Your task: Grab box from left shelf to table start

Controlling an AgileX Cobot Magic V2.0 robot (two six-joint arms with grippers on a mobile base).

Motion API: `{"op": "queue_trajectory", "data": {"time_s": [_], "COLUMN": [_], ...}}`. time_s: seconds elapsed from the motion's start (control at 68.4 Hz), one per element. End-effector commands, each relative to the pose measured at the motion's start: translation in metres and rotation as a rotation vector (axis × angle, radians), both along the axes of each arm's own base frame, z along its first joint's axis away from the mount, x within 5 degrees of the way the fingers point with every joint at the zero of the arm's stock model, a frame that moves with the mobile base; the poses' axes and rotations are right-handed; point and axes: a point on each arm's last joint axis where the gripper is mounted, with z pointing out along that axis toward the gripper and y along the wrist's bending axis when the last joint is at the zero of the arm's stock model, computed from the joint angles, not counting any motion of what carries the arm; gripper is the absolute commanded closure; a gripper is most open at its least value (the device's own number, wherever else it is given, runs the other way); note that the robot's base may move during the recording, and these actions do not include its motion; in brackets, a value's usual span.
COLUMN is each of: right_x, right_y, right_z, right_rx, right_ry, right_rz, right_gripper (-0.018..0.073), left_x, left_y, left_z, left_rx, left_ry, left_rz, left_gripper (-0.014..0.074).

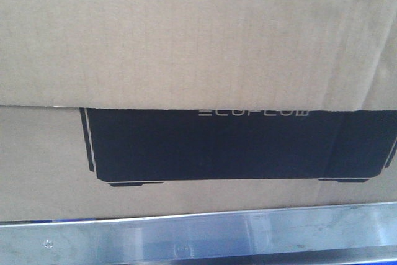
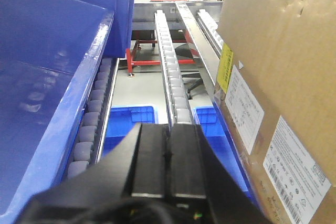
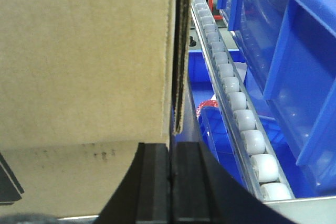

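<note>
Pressing flat together with no gap, the fingers of the left gripper [image 2: 168,167] hold nothing. The box [image 2: 286,61] stands at its 3 o'clock, apart from it, with a bin [image 2: 47,77] at 9 o'clock and a roller track [image 2: 172,77] at 12 o'clock. The right gripper [image 3: 169,182] is likewise closed on nothing. The box's flap edge hangs just above it at 12 o'clock, and whether they touch cannot be told. In the front view the box fills the frame, sitting on the shelf [image 1: 198,237] at 6 o'clock. Pale lettering [image 1: 253,113] on the black print reads "ECOFLOW", blurred. A yellow label [image 2: 226,69] and white labels [image 2: 296,166] with barcodes are too small to read.
</note>
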Motion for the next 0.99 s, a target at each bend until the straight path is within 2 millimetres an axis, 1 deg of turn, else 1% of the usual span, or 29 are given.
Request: {"op": "queue_trajectory", "data": {"time_s": [0.0, 0.716, 0.862, 0.921, 0.979], "right_x": [0.000, 0.000, 0.000, 0.000, 0.000], "right_y": [0.000, 0.000, 0.000, 0.000, 0.000], "right_z": [0.007, 0.008, 0.008, 0.008, 0.008], "right_rx": [-0.010, -0.012, -0.012, -0.012, -0.012], "right_ry": [-0.093, -0.095, -0.098, -0.098, -0.098], "right_rz": [0.003, 0.003, 0.004, 0.004, 0.004], "right_gripper": [0.0501, 0.0501, 0.0501, 0.0501, 0.0501], "left_x": [-0.002, -0.002, -0.004, -0.007, -0.011], "left_y": [0.001, 0.001, 0.003, 0.005, 0.006], "left_z": [0.009, 0.010, 0.020, 0.029, 0.045], "left_rx": [-0.018, -0.019, -0.068, -0.100, -0.108], "left_ry": [-0.103, -0.116, -0.219, -0.293, -0.353], "left_rz": [0.013, 0.014, 0.024, 0.034, 0.034], "left_gripper": [0.0687, 0.0687, 0.0687, 0.0687, 0.0687]}}
